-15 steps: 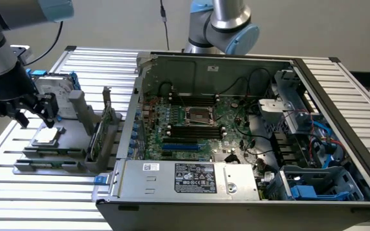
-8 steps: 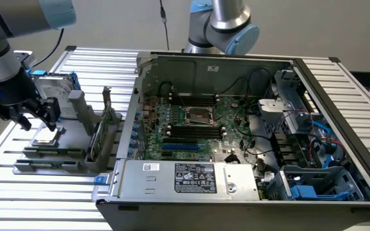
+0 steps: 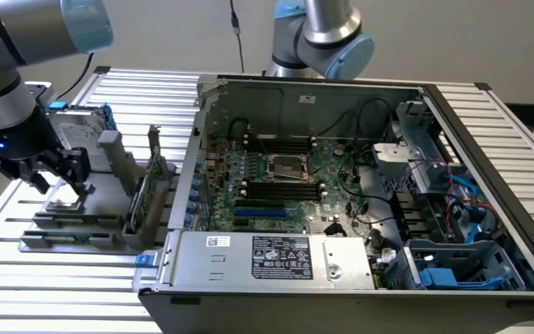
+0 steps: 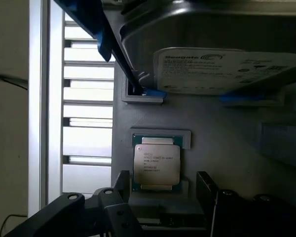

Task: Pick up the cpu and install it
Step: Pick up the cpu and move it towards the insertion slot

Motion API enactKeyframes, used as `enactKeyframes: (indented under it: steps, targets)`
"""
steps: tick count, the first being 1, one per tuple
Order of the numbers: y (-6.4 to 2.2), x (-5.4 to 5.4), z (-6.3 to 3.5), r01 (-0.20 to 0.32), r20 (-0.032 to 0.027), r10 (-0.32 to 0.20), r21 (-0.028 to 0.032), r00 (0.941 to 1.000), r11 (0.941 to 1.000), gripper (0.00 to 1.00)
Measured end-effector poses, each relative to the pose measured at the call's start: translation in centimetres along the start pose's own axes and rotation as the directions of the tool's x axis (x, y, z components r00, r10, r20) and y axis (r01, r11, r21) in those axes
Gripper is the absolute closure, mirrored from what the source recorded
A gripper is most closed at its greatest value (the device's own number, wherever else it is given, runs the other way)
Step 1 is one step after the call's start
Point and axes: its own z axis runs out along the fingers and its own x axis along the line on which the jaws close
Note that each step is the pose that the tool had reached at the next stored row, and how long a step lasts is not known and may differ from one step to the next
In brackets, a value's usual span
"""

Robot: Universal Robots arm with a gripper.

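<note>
Pincer (image 3: pixel 60 182) spread wide and released, nothing in its grip. It hangs low over the grey holder (image 3: pixel 72 233) that sits toward the tabletop's (image 3: pixel 26 278) edge at the exterior view's left. From the wrist view, the two dark fingers (image 4: pixel 122 180) stand either side of the cpu (image 4: pixel 156 165), one on each flank, with a gap showing between each finger and the chip.

The cpu lies flat in its shallow pocket of the grey holder, silvery top up with small print across it and a thin green rim around it. In the exterior view it is the pale square (image 3: pixel 63 204) just under the fingertips.

Just beyond it in the same holder stands the hard drive (image 4: pixel 222 69) on its edge, white label facing the wrist camera and blue brackets (image 4: pixel 155 93) at its foot.

Across the tabletop, toward the exterior view's right, the open computer case (image 3: pixel 322 97) lies on its side. Its green board (image 3: pixel 277 191) faces up, the metal-framed socket (image 3: pixel 286 165) sits near the middle of it, well apart from the pincer.
</note>
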Motion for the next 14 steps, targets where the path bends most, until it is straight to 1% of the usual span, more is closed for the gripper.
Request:
enactKeyframes:
  steps: [3, 7, 12, 14]
  targets:
    - [-0.01, 0.0, 0.54, 0.000, 0.0001, 0.000, -0.0019, 1.0000, 1.0000, 0.35]
    - [0.08, 0.0, 1.21, -0.002, 0.0002, 0.002, -0.0059, 1.0000, 1.0000, 0.35]
    - [0.20, 0.1, 1.59, -0.019, 0.0009, 0.019, -0.0126, 0.9998, 0.9997, 0.35]
    - [0.25, 0.2, 1.76, -0.028, 0.0013, 0.028, -0.0142, 0.9996, 0.9995, 0.35]
